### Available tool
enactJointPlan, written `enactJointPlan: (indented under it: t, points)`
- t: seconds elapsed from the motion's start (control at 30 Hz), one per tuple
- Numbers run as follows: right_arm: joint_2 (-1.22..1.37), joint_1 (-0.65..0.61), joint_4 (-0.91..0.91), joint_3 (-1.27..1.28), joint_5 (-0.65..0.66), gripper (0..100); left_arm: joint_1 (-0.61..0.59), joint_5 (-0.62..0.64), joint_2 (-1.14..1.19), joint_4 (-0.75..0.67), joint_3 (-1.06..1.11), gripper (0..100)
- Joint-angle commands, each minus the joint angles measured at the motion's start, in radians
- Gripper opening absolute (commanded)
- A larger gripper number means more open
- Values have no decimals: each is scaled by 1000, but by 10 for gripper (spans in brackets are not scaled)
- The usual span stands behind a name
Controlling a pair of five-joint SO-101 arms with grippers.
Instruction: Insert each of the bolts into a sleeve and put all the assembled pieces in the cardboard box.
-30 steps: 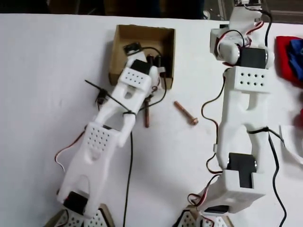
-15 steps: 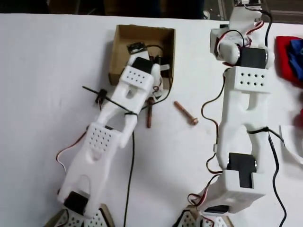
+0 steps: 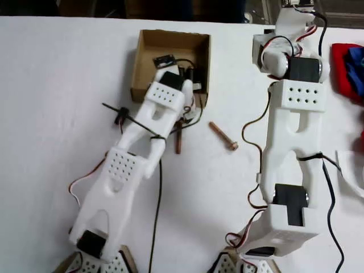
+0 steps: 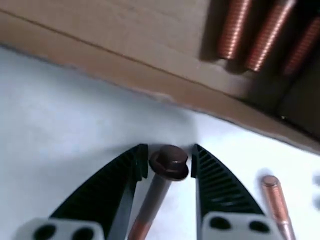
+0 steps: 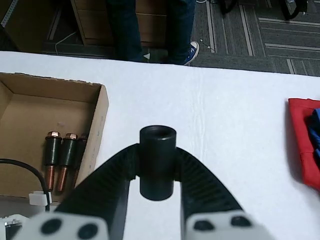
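My left gripper (image 4: 170, 151) is shut on a copper bolt (image 4: 168, 163) just below its dark hex head, low over the white table beside the outer wall of the cardboard box (image 4: 125, 60). In the high view this bolt (image 3: 178, 138) sticks out from under the left arm by the box (image 3: 170, 42). A second bolt (image 3: 223, 135) lies loose on the table between the arms and shows beside my left fingers (image 4: 276, 199). My right gripper (image 5: 156, 152) is shut on a black sleeve (image 5: 157, 165), held upright at the back right. Assembled pieces (image 5: 61, 152) lie inside the box (image 5: 97, 125).
A red cloth (image 3: 347, 62) lies at the right table edge, with a white object (image 3: 348, 173) below it. Black and red cables trail from both arms across the table. Bare white table (image 3: 57, 85) stretches left of the box.
The left arm has shifted slightly toward the box, carrying the bolt with it. The right arm and the loose bolt have kept still.
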Motion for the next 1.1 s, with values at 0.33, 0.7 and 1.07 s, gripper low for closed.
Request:
enactJointPlan:
  t: [0.33, 0.7, 1.07]
  points:
    - [-41, -12, -19, -41, -8, 21, 14, -52, 9, -18, -59, 19]
    - [-41, -12, -21, -41, -8, 21, 11, -60, -3, -11, -68, 27]
    - [-41, -12, -21, -41, -8, 21, 15, -229, -3, -9, -91, 42]
